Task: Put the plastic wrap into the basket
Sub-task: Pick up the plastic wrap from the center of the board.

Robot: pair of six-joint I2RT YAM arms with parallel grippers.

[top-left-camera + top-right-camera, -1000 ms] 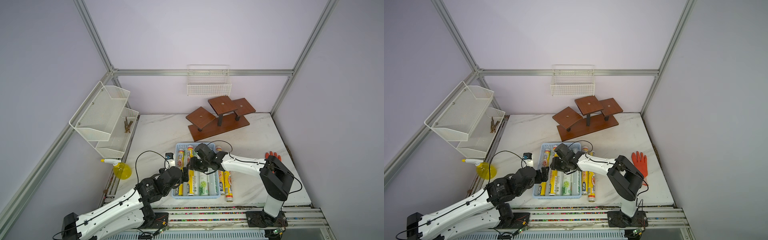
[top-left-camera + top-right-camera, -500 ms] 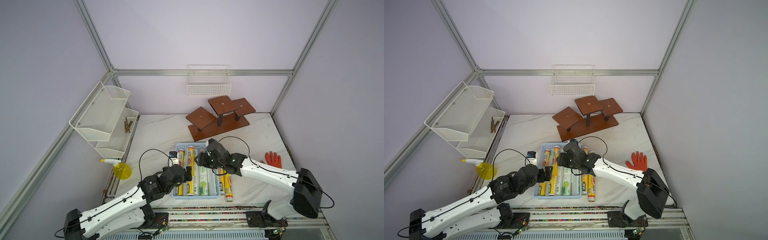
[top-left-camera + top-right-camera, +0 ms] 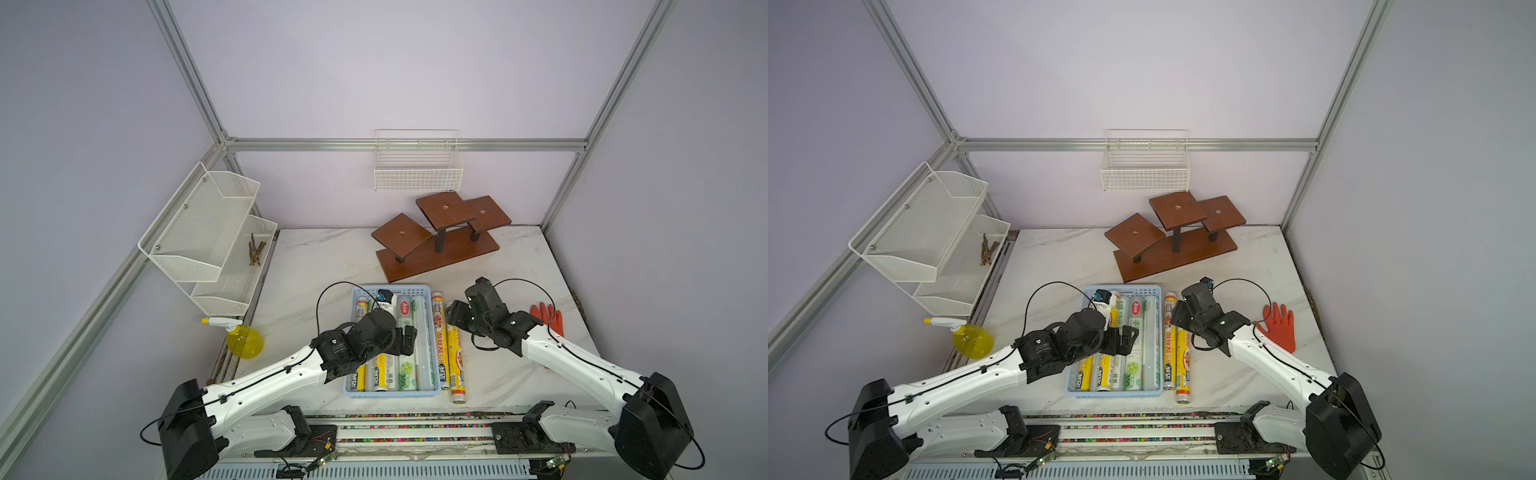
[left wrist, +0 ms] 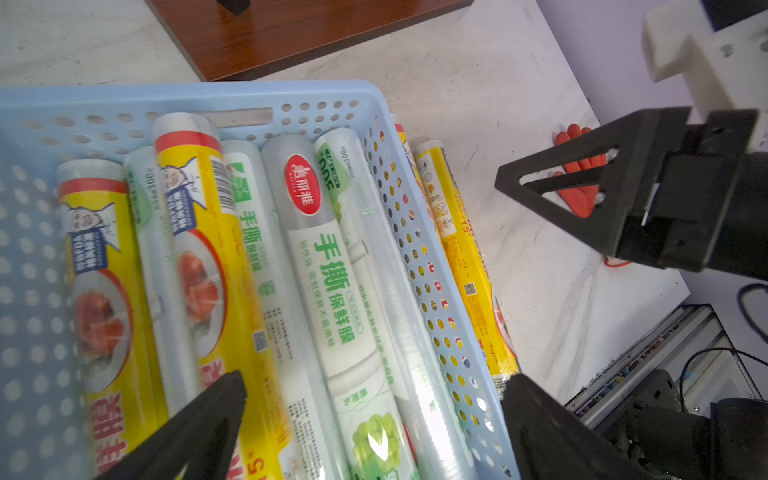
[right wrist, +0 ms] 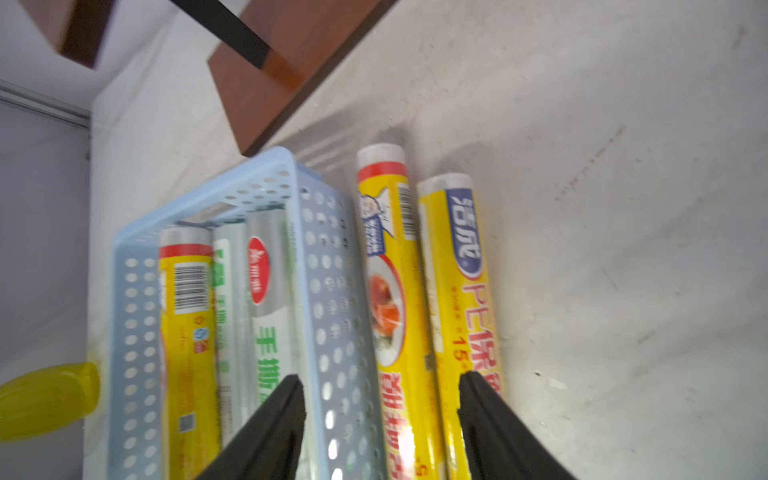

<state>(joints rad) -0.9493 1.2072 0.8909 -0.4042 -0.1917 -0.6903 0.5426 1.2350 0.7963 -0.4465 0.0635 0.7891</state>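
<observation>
Your right hand (image 5: 378, 380) hangs spread, empty, above two yellow plastic wrap rolls (image 5: 392, 299) lying just outside the basket (image 5: 328, 257) beneath it. They look light, stiff and slick; pinch one mid-length. Your left hand (image 4: 374, 378) is spread too.

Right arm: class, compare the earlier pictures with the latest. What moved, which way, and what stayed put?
The right gripper swung off the basket toward its own side and now hangs open and empty over the two yellow rolls lying beside it. The left gripper, also open, shifted the same way across the basket. Basket, those rolls and the red glove stayed put.
</observation>
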